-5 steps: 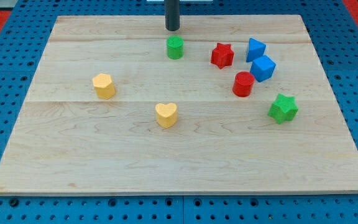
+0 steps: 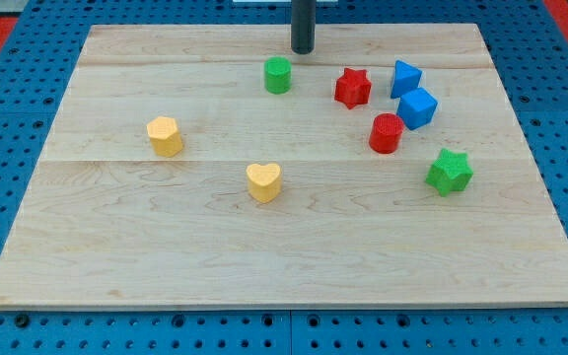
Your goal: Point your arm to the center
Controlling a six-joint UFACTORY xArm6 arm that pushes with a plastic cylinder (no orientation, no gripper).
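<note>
My tip (image 2: pixel 303 50) sits near the surface's (image 2: pixel 116 247) top edge, just up-right of the green cylinder (image 2: pixel 278 75). The centre lies toward the view's bottom, between blocks. The end effector is a bare rod, gripping nothing.

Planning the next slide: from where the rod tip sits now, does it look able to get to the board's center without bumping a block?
Probably yes. My tip is near the view's top, between the green cylinder and the red star, touching neither. The gap between them looks wide enough to slide through toward the center.

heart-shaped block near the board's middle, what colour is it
Yellow. The heart block shows clearly in the camera view, the only view given.
</note>
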